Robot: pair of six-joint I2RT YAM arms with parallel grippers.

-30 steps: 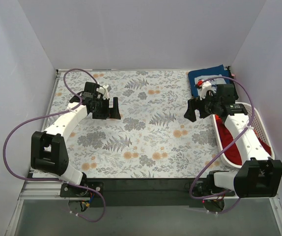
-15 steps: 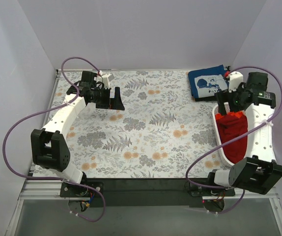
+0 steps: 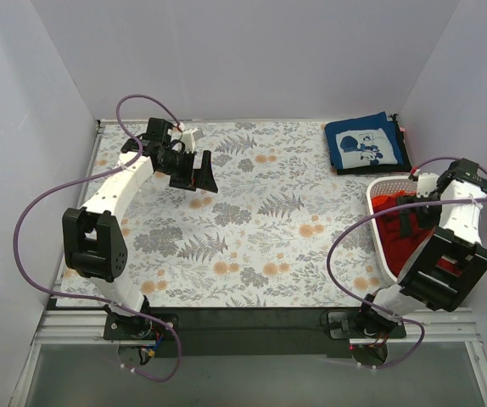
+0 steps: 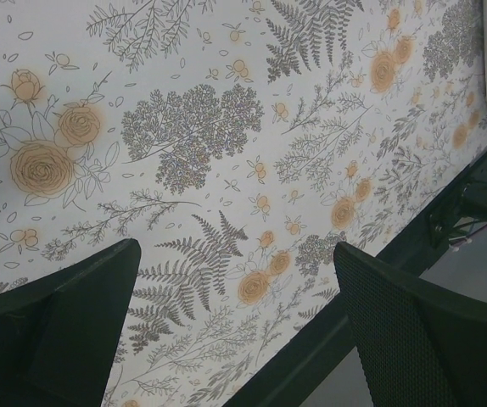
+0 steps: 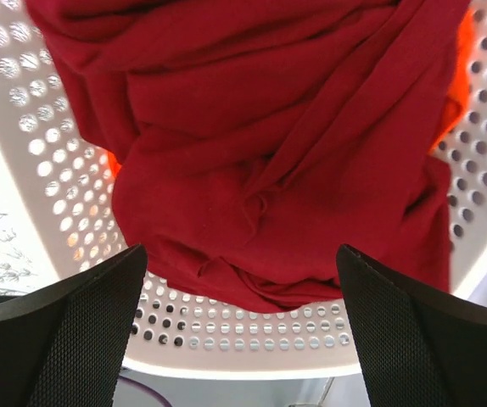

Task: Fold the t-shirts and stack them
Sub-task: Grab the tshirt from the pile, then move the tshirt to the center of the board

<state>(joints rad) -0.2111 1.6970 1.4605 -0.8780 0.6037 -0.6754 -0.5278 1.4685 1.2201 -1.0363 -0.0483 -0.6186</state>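
Note:
A folded navy t-shirt [image 3: 365, 145] with white print lies at the back right of the table. A crumpled dark red t-shirt [image 3: 394, 227] fills the white basket; the right wrist view shows it close up [image 5: 277, 144], with a bright orange-red t-shirt [image 5: 461, 52] peeking out beneath it at the right. My right gripper [image 3: 410, 220] hangs over the basket, open and empty, just above the dark red cloth [image 5: 237, 254]. My left gripper [image 3: 202, 174] is open and empty above the bare back-left cloth [image 4: 235, 250].
The white perforated basket [image 3: 377, 183] stands at the right edge; its near wall shows in the right wrist view [image 5: 252, 339]. The floral table cloth [image 3: 260, 229] covers the table. The dark front rail [image 4: 396, 280] shows in the left wrist view.
My right arm swung from the table's middle right to over the basket and lowered toward the dark red shirt. My left gripper shifted slightly toward the back.

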